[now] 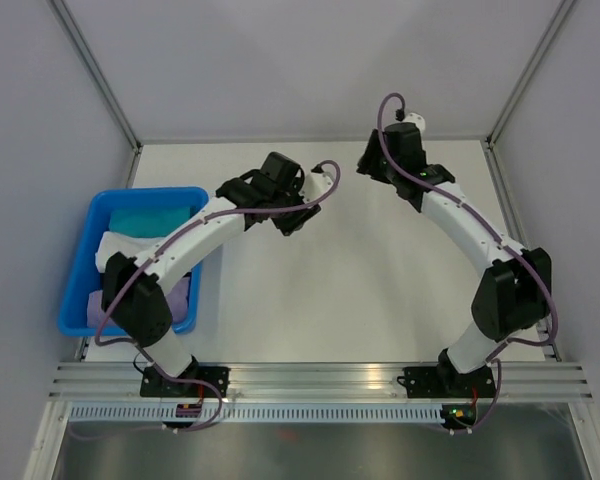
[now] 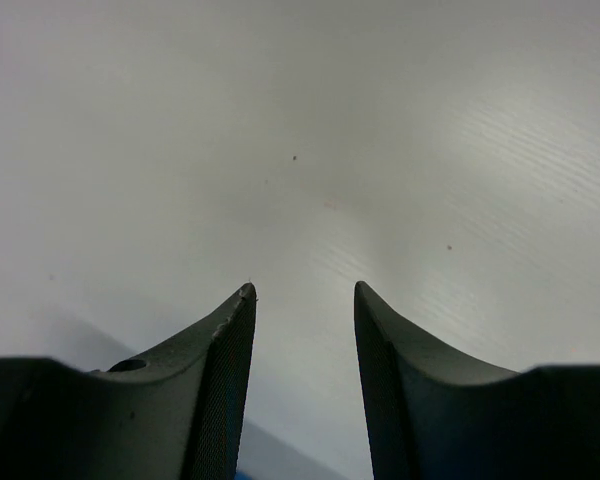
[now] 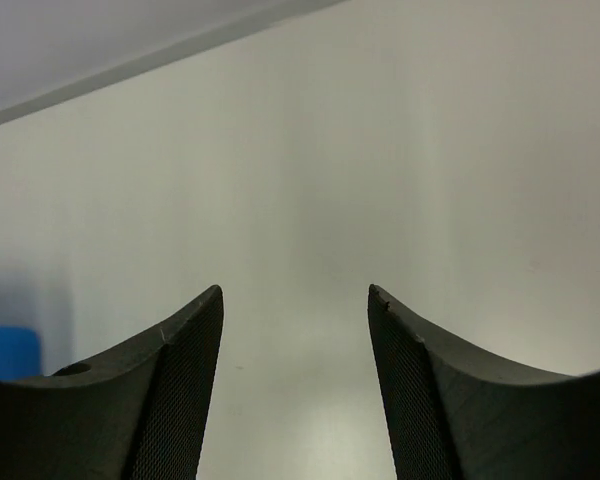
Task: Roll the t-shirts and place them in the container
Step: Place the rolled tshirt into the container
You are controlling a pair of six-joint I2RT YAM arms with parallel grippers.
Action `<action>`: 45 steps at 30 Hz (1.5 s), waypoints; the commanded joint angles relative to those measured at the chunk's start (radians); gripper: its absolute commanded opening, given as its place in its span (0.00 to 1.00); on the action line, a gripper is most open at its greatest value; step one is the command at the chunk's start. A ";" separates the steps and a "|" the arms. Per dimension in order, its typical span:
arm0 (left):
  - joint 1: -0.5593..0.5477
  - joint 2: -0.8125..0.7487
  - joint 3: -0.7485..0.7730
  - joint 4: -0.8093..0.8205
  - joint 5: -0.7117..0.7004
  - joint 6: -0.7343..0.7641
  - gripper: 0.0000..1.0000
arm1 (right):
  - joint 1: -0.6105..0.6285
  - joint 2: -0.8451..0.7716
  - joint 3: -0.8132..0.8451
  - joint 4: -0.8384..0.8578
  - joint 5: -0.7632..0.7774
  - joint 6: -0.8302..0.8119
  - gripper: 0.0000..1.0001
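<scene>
Rolling not yet started: the lavender t-shirt (image 1: 181,293) lies in the blue bin (image 1: 77,262) at the worktop's (image 1: 330,300) left edge. Both pairs of jaws stand open and empty; the left pair should fetch it.

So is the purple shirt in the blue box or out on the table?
In. The purple shirt lies inside the blue box, partly hidden by the left arm.

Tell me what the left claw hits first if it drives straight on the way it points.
The left claw, open and empty, points at the white table; that surface is likely what it meets first. Nothing else shows ahead of it in its wrist view.
</scene>
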 commanded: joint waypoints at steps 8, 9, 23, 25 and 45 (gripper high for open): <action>-0.086 0.147 -0.024 0.321 0.126 -0.177 0.50 | -0.125 -0.238 -0.139 -0.107 0.179 -0.220 0.68; -0.086 0.149 -0.034 0.324 0.129 -0.179 0.50 | -0.125 -0.239 -0.145 -0.109 0.174 -0.223 0.68; -0.086 0.162 -0.031 0.327 0.088 -0.160 0.50 | -0.125 -0.247 -0.197 -0.109 0.153 -0.191 0.68; -0.086 0.169 -0.031 0.329 0.093 -0.163 0.50 | -0.125 -0.244 -0.197 -0.115 0.153 -0.180 0.68; -0.086 0.182 -0.037 0.386 0.096 -0.171 0.51 | -0.125 -0.235 -0.139 -0.121 0.157 -0.214 0.76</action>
